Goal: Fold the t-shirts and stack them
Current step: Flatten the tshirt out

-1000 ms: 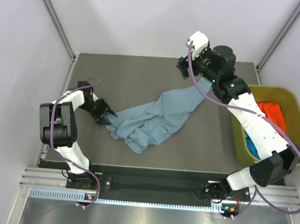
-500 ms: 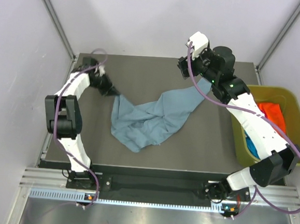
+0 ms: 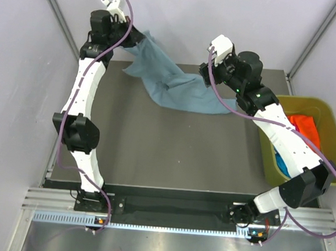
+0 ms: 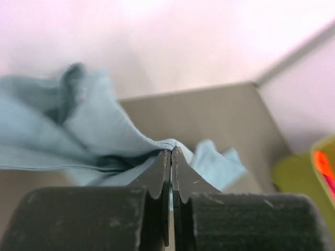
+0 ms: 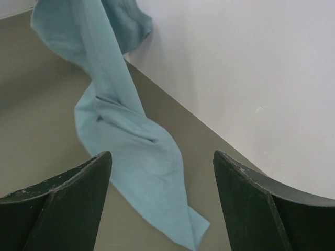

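The grey-blue t-shirt [image 3: 177,88] hangs in a long band across the far part of the table. My left gripper [image 3: 139,38], raised high at the far left corner, is shut on its upper end, and cloth shows pinched at the jaw tips of my left gripper [image 4: 171,150] with the grey-blue t-shirt [image 4: 78,120] bunched to the left. The shirt's lower end lies on the table below my right gripper [image 3: 204,77]. My right gripper [image 5: 162,155] stands open and holds nothing, hovering above the grey-blue t-shirt [image 5: 131,157]. An orange t-shirt [image 3: 304,127] and a turquoise one [image 3: 281,163] sit in the bin.
A yellow-green bin [image 3: 326,112] stands off the table's right edge, also seen as the bin [image 4: 296,175] in the left wrist view. The dark table [image 3: 154,153] is bounded by white walls at the back and sides, with metal posts in the far corners.
My left gripper shut on the shirt's left edge, then swept up to the far left corner, pulling the heap into a long hanging band. The right arm barely moved.
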Controlling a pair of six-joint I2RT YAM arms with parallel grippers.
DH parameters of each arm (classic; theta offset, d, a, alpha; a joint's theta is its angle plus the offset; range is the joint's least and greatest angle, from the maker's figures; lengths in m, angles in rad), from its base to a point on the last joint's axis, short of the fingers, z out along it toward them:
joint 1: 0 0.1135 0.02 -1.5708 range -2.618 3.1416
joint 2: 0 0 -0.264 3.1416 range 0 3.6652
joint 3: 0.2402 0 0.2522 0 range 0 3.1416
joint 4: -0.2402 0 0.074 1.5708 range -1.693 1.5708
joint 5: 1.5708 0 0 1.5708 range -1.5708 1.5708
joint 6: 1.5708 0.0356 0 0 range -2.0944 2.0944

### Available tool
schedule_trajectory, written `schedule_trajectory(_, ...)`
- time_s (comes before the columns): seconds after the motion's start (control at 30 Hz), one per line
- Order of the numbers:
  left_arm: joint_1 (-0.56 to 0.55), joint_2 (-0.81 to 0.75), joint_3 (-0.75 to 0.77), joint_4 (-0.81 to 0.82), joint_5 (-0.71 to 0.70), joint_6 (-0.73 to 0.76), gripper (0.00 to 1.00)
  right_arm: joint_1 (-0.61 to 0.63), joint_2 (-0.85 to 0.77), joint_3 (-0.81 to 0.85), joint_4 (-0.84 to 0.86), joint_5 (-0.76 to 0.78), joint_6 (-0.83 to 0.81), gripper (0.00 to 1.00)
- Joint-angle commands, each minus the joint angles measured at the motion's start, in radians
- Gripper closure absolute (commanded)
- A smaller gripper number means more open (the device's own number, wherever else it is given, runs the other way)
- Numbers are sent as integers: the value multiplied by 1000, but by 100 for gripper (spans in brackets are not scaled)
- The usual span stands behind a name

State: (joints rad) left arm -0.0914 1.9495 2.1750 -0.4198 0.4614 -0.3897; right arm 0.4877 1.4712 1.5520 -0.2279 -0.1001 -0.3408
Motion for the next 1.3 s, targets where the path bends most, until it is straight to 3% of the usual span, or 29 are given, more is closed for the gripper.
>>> schedule_trajectory(0.0, 12, -170, -76, 229, -130, 112, 100, -3, -38, 16, 36, 7, -15, 22)
schedule_trajectory(0.27, 12, -222, 41, 240, -269, 210, 100, -8, -40, 34, 47, -10, 13, 22)
schedule_trajectory(0.5, 10, -92, 334, 242, -285, 250, 100, -35, -77, 34, 52, -7, 19, 22)
schedule_trajectory(0.67, -70, -41, 257, 208, -138, 186, 100, -115, -107, -9, 75, 52, 52, 21)
schedule_trajectory(0.87, -266, 121, 223, -43, 58, 157, 100, -239, -158, -35, 78, 79, 108, 21)
schedule_trajectory(1.0, -434, 173, 157, -65, 120, 140, 100, -288, -207, -66, 84, 123, 102, 21)
schedule_trajectory(1.2, -547, 223, 72, -33, 207, 29, 100, -339, -265, -118, 73, 106, 105, 21)
schedule_trajectory(1.23, -551, 218, 59, -30, 213, 26, 95, -342, -273, -127, 73, 106, 105, 21)
schedule_trajectory(1.27, -553, 204, 36, -34, 206, 28, 57, -344, -278, -136, 70, 74, 109, 21)
